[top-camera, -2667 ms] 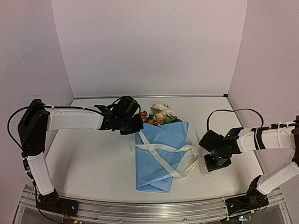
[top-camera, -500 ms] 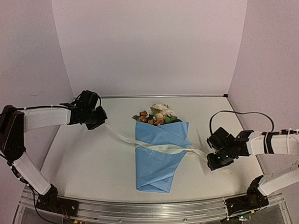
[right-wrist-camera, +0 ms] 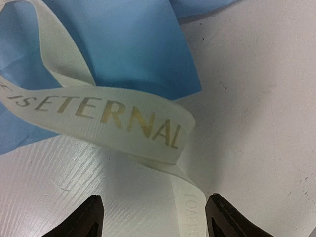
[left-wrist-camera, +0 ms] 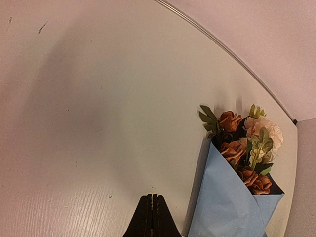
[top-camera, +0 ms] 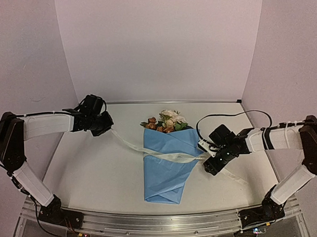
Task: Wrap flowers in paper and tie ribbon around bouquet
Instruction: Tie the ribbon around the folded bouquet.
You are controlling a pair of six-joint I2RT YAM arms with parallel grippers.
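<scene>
The bouquet lies mid-table: cream, peach and rust flowers (top-camera: 167, 120) (left-wrist-camera: 247, 145) top a light-blue paper (top-camera: 164, 175) (left-wrist-camera: 224, 205) cone. The cream ribbon (top-camera: 170, 157) crosses its middle. One end rises left to my left gripper (top-camera: 108, 127) (left-wrist-camera: 152, 196), whose jaws are pressed together; the ribbon does not show in the left wrist view. My right gripper (top-camera: 208, 166) (right-wrist-camera: 157, 217) hovers open at the cone's right edge. The printed ribbon (right-wrist-camera: 113, 116) loops ahead of it and one strand runs between the fingers (right-wrist-camera: 94, 217), untouched. The paper (right-wrist-camera: 123, 44) lies behind.
The ribbon's loose right tail (top-camera: 236, 177) trails across the white table (top-camera: 92, 173) toward the right arm's base. White walls close the table off at the back and both sides. The metal rail (top-camera: 151, 222) runs along the near edge.
My right gripper has opened and let go of the ribbon, then moved left up to the cone. The ribbon's right tail now lies slack. The left gripper has not moved in the last half second.
</scene>
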